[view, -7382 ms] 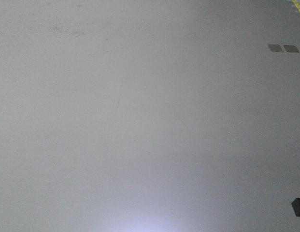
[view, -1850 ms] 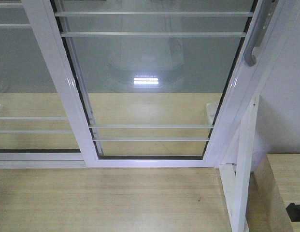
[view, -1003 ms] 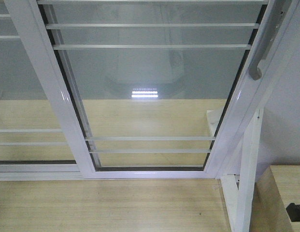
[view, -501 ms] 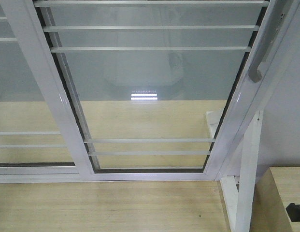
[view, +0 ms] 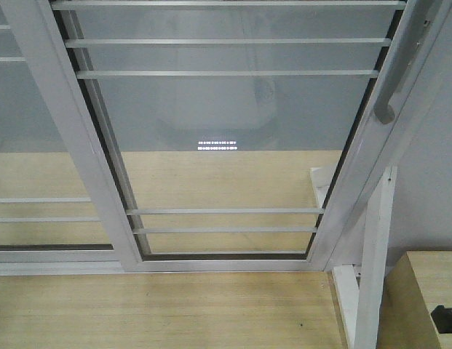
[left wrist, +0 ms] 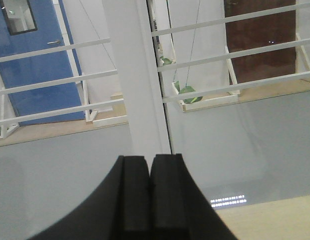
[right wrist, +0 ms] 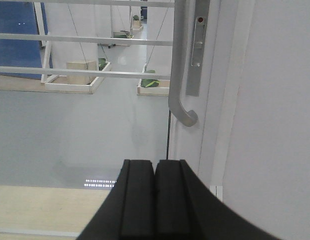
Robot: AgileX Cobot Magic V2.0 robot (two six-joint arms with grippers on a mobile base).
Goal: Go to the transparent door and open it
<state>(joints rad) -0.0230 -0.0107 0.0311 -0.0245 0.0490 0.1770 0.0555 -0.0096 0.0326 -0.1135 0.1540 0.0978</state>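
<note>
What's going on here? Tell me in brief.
A two-armed mobile robot stands facing the transparent door, which looks shut. Nothing is being handled yet: the left gripper and right gripper are both shut and empty. The right gripper points toward the lower end of the grey bar handle, below it and apart. The left gripper faces a white frame upright.

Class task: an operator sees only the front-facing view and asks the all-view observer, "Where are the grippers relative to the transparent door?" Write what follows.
Observer: Right wrist view: the right gripper is shut, below the curved end of the handle on the transparent door, apart from it.
Operator: And the left?
Observer: The left gripper is shut too, facing the white frame post.
Operator: Anything beside the handle?
Observer: A narrow lock plate with a small red dot.
</note>
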